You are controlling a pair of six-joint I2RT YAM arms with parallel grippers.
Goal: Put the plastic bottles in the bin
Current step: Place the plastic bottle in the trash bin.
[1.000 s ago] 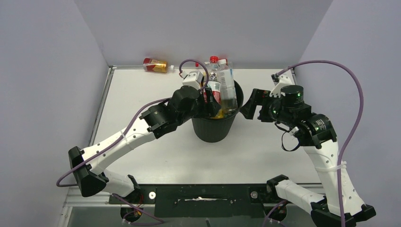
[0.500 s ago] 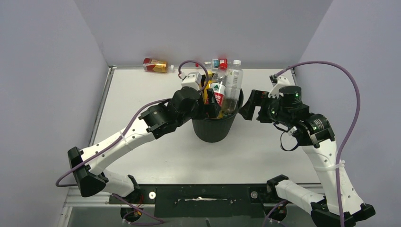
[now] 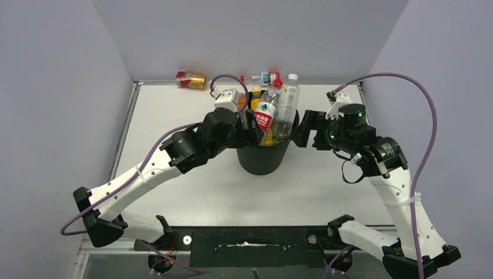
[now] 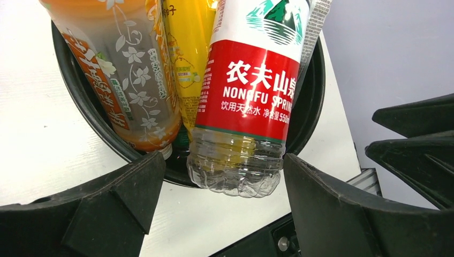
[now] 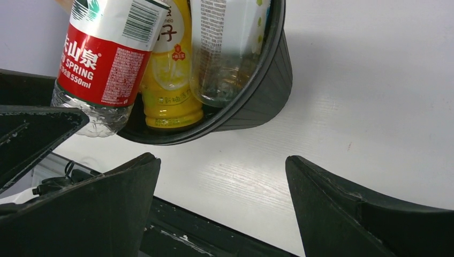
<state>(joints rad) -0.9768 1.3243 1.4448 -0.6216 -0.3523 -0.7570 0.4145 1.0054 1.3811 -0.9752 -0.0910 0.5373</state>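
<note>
The black bin (image 3: 264, 154) stands mid-table, packed with plastic bottles that stick out above its rim. A red-labelled clear bottle (image 4: 249, 91) leans in it, its base hanging over the rim (image 4: 80, 101) between the fingers of my left gripper (image 4: 222, 176), which is open with a gap on both sides. Beside it are an orange bottle (image 4: 123, 69) and a yellow bottle (image 4: 187, 64). My right gripper (image 5: 222, 171) is open and empty just right of the bin wall (image 5: 262, 101). An amber bottle (image 3: 192, 79) lies at the far edge.
Another small bottle (image 3: 266, 78) lies behind the bin against the back wall. A tall clear bottle (image 3: 286, 107) leans in the bin's right side. Both arms flank the bin closely. The table's raised edge (image 3: 129, 116) runs along the left.
My left gripper has opened, let go of the red-labelled bottle and drawn back to the left. The bottles in the bin have tipped to the right. The right gripper edged closer to the bin.
</note>
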